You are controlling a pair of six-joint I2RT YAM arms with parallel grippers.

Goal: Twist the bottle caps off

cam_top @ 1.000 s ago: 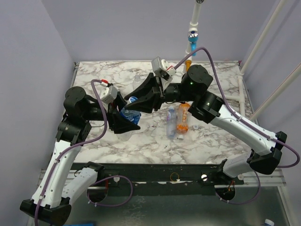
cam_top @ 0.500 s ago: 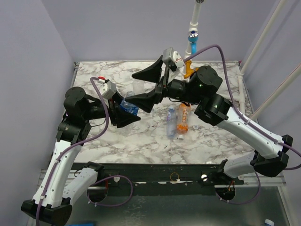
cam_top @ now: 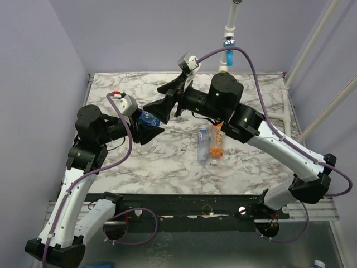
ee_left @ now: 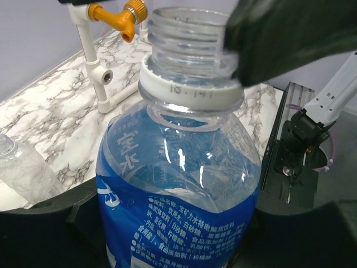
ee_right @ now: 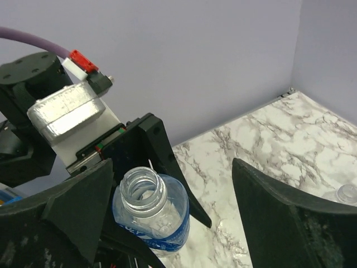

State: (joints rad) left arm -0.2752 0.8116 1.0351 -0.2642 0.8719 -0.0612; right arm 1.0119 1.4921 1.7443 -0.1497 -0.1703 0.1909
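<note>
Both arms bend inward over one bottle.
We see the left gripper clamping it, the right gripper gaping at its uncapped neck; blue label, Chinese print.

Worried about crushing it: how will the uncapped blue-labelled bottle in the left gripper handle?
The blue-labelled bottle has thin-looking clear walls, so it probably buckles under a hard squeeze. No liquid level shows, so it is likely light. With its neck open, any contents could spill if tilted.
</note>
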